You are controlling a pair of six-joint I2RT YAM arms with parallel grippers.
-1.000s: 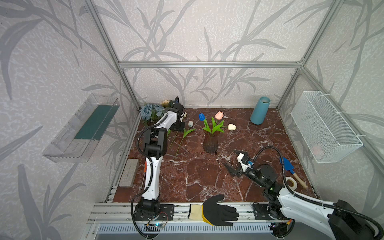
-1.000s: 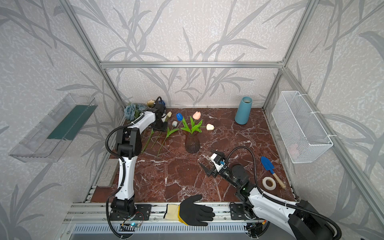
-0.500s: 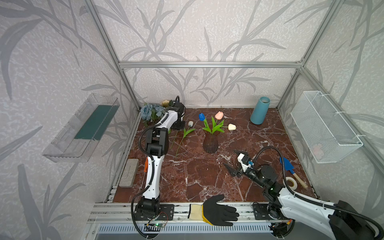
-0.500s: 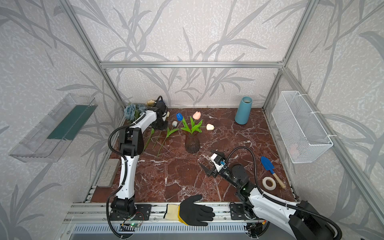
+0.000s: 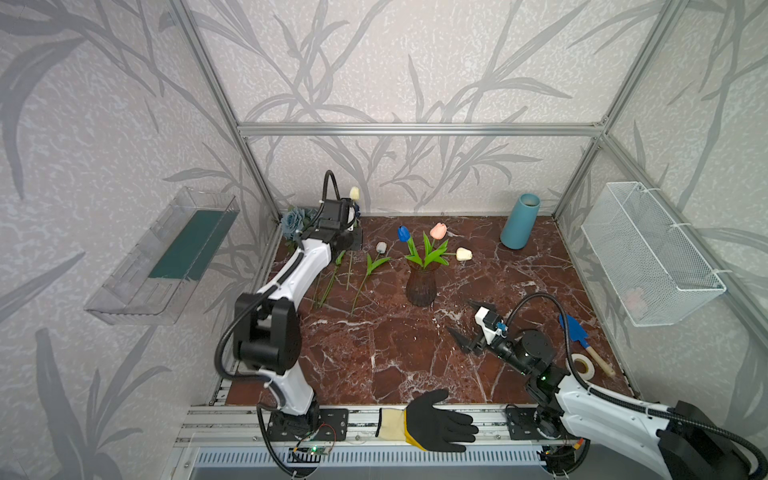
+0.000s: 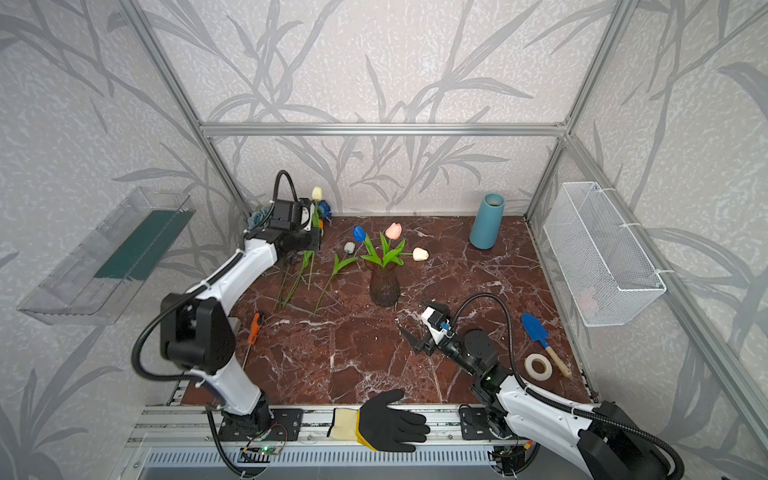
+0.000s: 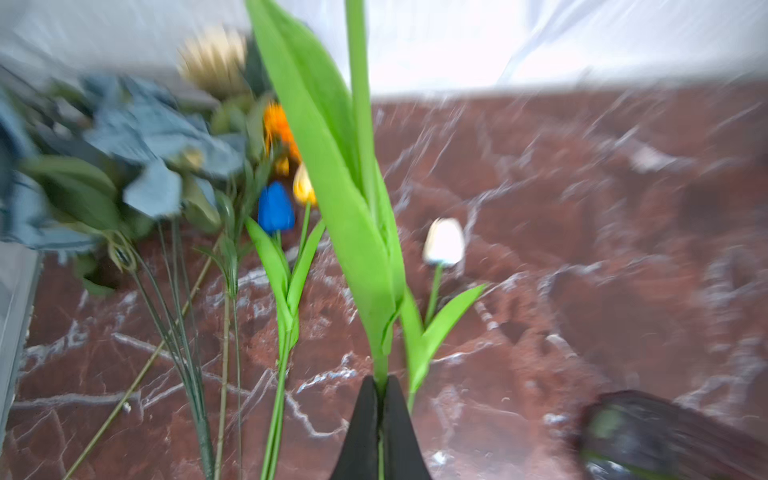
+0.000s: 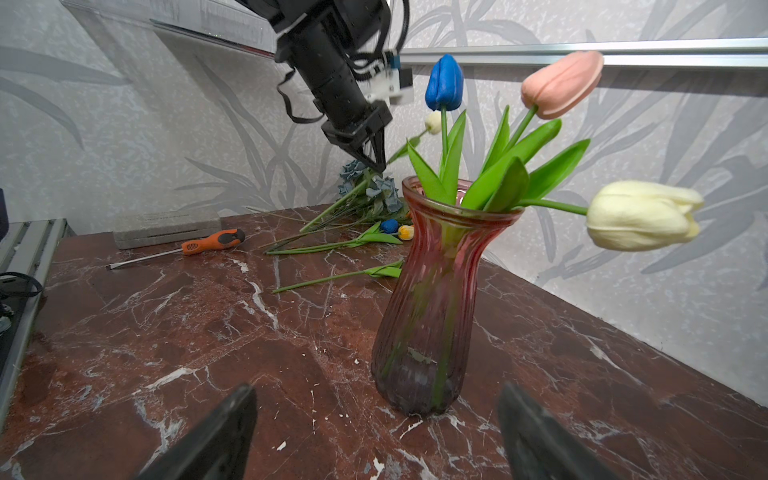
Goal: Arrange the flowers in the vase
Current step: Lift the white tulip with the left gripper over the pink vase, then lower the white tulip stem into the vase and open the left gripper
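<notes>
Both top views: high at the cell front, pitched down toward the back wall, far enough to frame the whole counter (image 5: 395,357); near-identical, slightly offset sideways. Left wrist cam: close over the counter, sighting past the left end effector (image 7: 379,380) along a tulip stem (image 7: 361,124) toward the flower pile (image 7: 137,137); blurred, range probably short. Right wrist cam: low, near counter level, facing the vase (image 8: 428,291), left arm (image 8: 332,83) behind. It shares vase and lying stems (image 8: 332,245) with both top views.

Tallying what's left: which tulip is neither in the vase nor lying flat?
The cream tulip clamped in the left gripper, bloom up by the back wall; the other cream one sits in the vase.
</notes>
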